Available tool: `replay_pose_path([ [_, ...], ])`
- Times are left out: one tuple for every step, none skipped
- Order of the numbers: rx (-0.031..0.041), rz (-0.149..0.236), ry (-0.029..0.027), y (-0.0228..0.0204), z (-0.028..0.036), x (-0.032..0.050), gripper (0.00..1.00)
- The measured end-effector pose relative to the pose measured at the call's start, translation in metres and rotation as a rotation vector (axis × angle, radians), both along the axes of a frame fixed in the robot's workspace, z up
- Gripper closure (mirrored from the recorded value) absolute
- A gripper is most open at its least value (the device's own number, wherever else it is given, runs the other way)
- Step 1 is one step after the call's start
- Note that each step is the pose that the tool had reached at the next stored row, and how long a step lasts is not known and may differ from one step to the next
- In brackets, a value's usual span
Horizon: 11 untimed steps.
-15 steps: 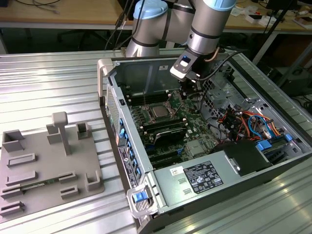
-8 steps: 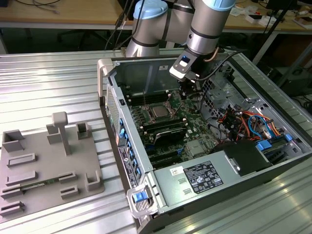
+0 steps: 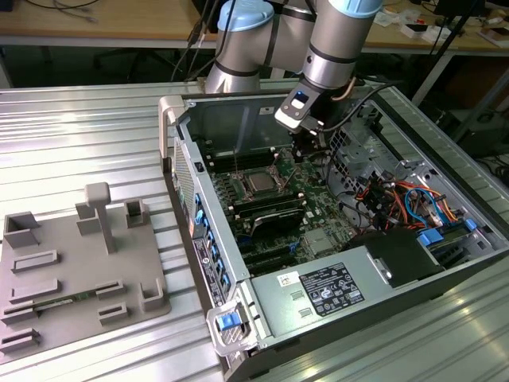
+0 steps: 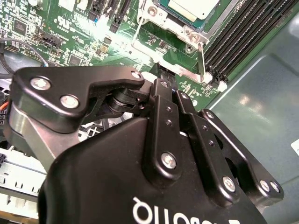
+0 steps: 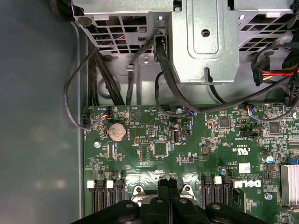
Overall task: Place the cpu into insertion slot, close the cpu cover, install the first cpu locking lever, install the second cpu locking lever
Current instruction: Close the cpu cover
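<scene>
The cpu [image 3: 259,182] lies flat in the insertion slot [image 3: 246,191] on the green motherboard, its silver-grey top showing. The cpu cover [image 4: 158,15] rests as a silvery frame around the chip [image 4: 192,6]. A thin metal locking lever [image 4: 201,58] stands up beside the socket's edge in the second wrist view. My gripper [image 3: 306,153] hangs over the board just to the exterior view's right of the socket. Its black fingers [image 5: 163,189] are pressed together, shut, with nothing seen between them. The fingertips [image 4: 163,74] sit close to the socket's rim.
Long black memory slots [image 4: 243,32] flank the socket. A metal drive cage [image 5: 201,42] and black cables [image 5: 93,70] border the board. Orange and blue cables [image 3: 398,199] and a power supply [image 3: 334,288] fill the case's right. A grey fixture plate [image 3: 71,270] lies outside on the table.
</scene>
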<state>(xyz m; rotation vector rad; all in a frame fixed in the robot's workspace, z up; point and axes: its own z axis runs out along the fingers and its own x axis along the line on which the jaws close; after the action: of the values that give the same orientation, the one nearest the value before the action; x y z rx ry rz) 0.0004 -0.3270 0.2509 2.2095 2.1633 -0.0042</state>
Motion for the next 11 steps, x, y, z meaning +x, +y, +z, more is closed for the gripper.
replay_pose_path([
  [0.0,0.0,0.0,0.0,0.0,-0.0004,0.89],
  [0.0,0.0,0.0,0.0,0.0,-0.0007,0.89],
  [0.0,0.0,0.0,0.0,0.0,-0.0013,0.89],
  [-0.0001,0.0,0.0,0.0,0.0,-0.0017,0.89],
  [0.0,0.0,0.0,0.0,0.0,-0.002,0.89],
  [0.0,0.0,0.0,0.0,0.0,-0.0023,0.89],
  [0.0,0.0,0.0,0.0,0.0,-0.0026,0.89],
  [-0.0001,0.0,0.0,0.0,0.0,-0.0031,0.89],
  [0.0,0.0,0.0,0.0,0.0,-0.0033,0.89],
  [0.0,0.0,0.0,0.0,0.0,-0.0036,0.89],
  [0.0,0.0,0.0,0.0,0.0,-0.004,0.89],
])
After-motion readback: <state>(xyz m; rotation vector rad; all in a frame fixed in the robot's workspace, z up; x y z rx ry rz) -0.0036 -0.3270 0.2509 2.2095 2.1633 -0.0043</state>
